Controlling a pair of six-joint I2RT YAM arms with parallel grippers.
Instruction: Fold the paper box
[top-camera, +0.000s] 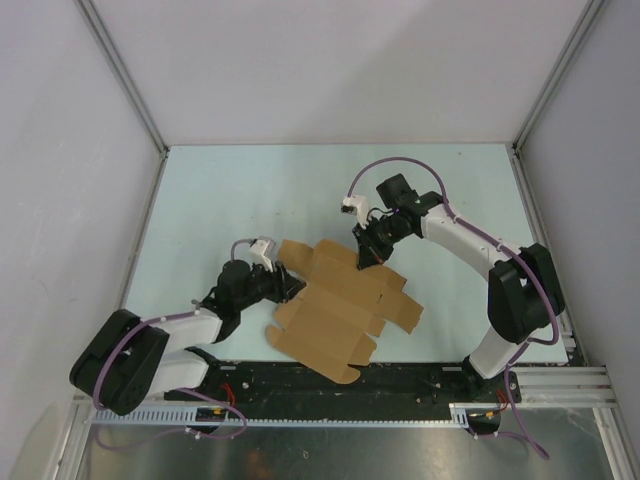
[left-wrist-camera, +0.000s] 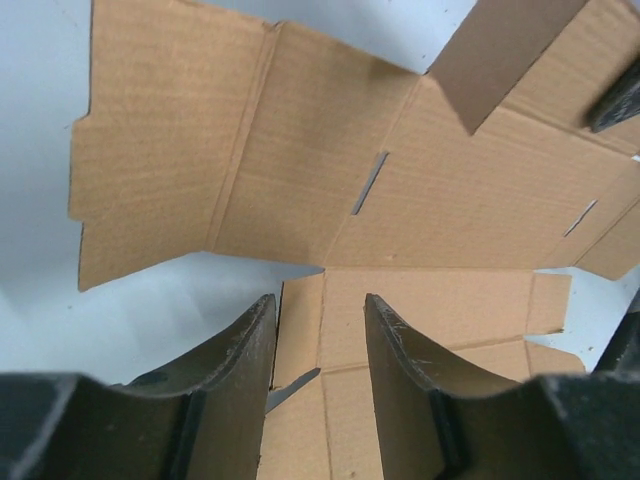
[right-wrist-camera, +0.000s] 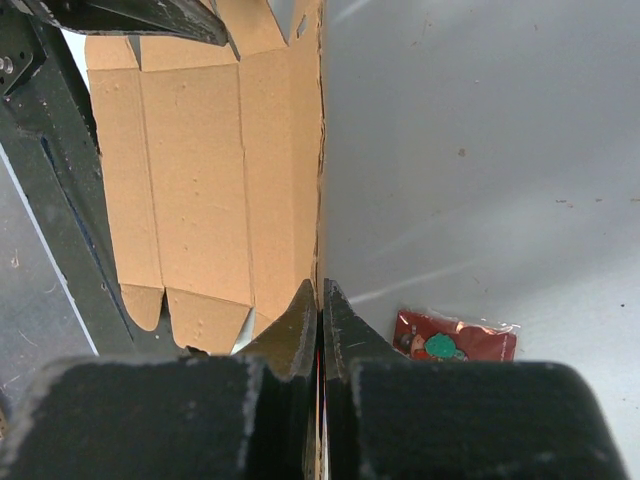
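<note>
The paper box (top-camera: 335, 300) is a flat brown die-cut sheet lying mid-table, its flaps spread out. My left gripper (top-camera: 288, 283) sits at the sheet's left edge. In the left wrist view it (left-wrist-camera: 320, 305) is open, its dark fingers (left-wrist-camera: 250, 350) straddling a narrow flap of the paper box (left-wrist-camera: 300, 150) just below them. My right gripper (top-camera: 362, 262) is at the sheet's far edge. The right wrist view shows it (right-wrist-camera: 320, 290) shut on a flap of the paper box (right-wrist-camera: 200, 170), which stands upright and edge-on between the fingertips.
A small red packet (right-wrist-camera: 455, 338) lies on the table just right of my right gripper. Grey walls enclose the pale table (top-camera: 220, 200) on three sides. A black rail (top-camera: 400, 380) runs along the near edge.
</note>
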